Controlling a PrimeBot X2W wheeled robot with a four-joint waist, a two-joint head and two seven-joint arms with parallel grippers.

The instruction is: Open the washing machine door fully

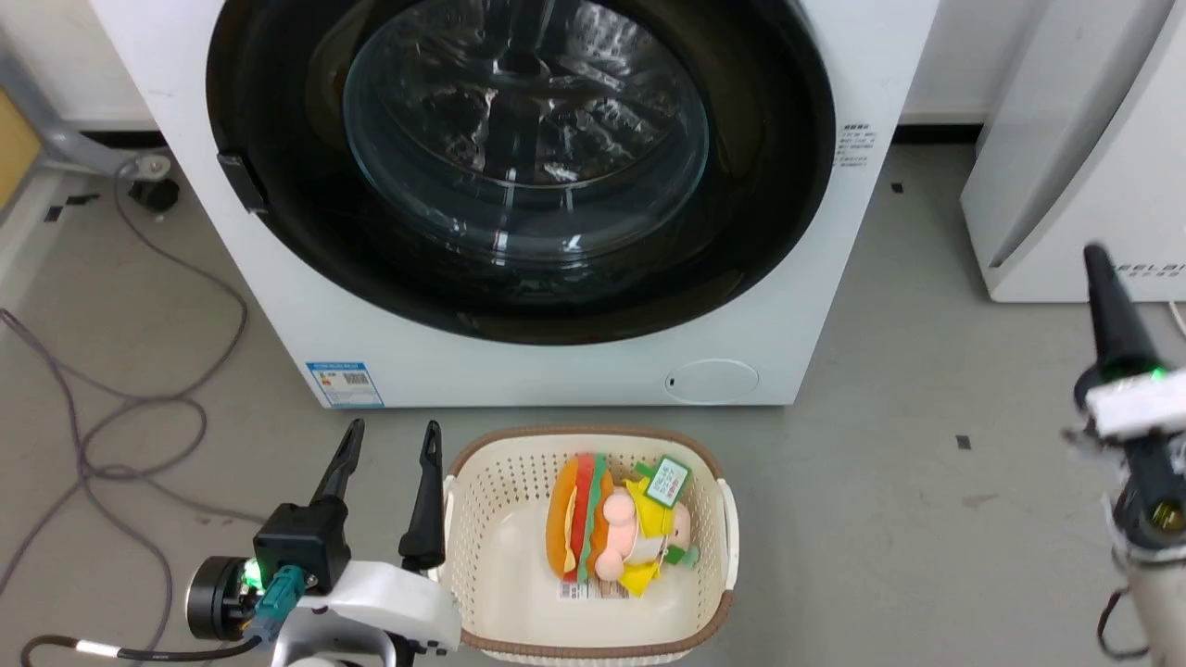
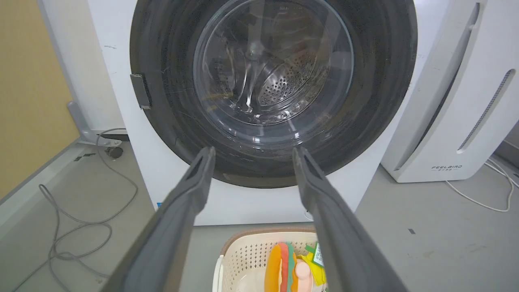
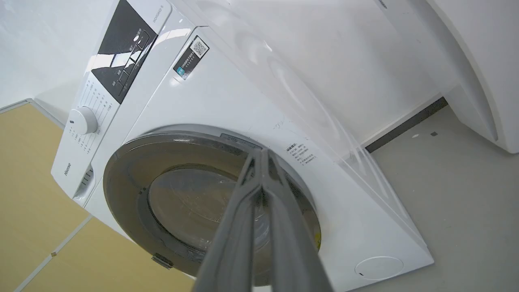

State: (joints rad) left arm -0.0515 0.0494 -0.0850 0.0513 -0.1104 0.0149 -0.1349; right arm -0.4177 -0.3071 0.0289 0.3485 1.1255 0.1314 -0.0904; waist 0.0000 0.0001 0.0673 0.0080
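At the far side of the floor, set flush in the front of the washing machine (image 1: 519, 380): the washing machine door (image 1: 306, 250), shut, opening not yet begun. Takes up nearly the full width of the white box; glossy black ring around a bulging glass bowl. Probably heavy and stiff, and hinged at the right, to judge by the small dark latch tab (image 1: 243, 181) at its left edge. Slick all over, so little purchase on ring or glass. Best taken at that tab, hooked from behind and drawn toward the near side, then swung out to the right in an arc. Glass to be spared any knock from hard fingers.

Left end effector (image 1: 393, 431) released, fingers spread, holding nothing, low and near, just left of the cream basket (image 1: 500, 491) with a plush burger toy (image 1: 579, 523) inside. Right end effector (image 3: 262, 158) clenched on nothing, fingers pressed together, well to the right, near the second white appliance (image 1: 1112, 213). Basket close before the machine; could foul the door's swing or an arm's path.
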